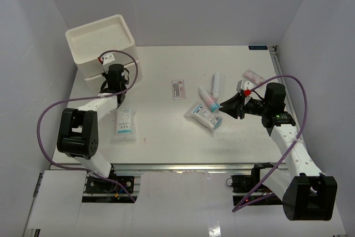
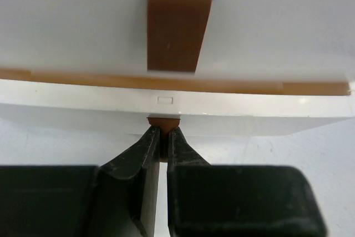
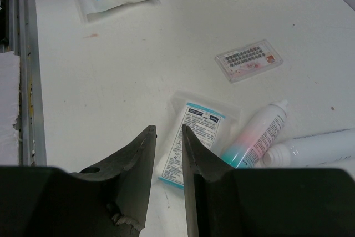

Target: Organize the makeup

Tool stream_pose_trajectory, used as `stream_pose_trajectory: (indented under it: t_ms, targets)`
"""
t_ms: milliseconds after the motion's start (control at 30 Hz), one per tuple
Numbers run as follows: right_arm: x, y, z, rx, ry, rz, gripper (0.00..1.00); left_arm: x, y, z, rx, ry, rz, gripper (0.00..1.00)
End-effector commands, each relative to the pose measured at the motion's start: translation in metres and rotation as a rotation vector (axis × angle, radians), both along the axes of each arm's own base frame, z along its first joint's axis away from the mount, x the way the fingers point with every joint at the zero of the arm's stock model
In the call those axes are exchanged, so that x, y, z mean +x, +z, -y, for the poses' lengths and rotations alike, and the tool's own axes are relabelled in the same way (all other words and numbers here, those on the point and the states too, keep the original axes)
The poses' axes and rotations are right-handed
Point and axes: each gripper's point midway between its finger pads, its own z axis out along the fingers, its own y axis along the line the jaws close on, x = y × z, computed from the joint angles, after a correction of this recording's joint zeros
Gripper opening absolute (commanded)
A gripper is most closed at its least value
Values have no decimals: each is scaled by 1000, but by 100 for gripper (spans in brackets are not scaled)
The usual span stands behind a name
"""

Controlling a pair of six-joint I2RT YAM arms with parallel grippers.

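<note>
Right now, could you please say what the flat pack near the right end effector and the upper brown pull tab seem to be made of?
Flat pack: likely thin glossy plastic film, given its clear sealed border. Upper brown pull tab: matte, strap-like, perhaps leather or imitation; cannot tell which.

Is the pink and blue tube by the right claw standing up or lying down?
Lying down: the tube rests on its side on the table, beside a sachet pack.

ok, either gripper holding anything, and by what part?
Left gripper pinches the brown pull tab of the white drawer box. Right gripper holds nothing.
</note>
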Motion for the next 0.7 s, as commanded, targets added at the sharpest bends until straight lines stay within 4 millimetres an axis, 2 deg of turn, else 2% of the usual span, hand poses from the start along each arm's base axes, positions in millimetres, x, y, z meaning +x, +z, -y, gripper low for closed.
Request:
stream_pose_trajectory:
  t_ms: [0,233,433,533,600,667]
  targets:
    - [-1,11,-1,13,17,29,32,-28,11,13,-137,-44,24,5]
    - [-1,11,-1,15,20,28,32,-69,-7,41,-268,-116,-16,4]
    - [-1,10,-1,15,19,26,32,-89,7,57,-327,-173,12,8]
    - [0,10,0,14,16,26,32,-95,15,59,-334,-190,24,26]
    - [0,10,0,12,12,26,32,-97,19,58,-327,-194,28,43]
    - [0,10,0,11,10,25,33,-99,28,58,-315,-210,46,71]
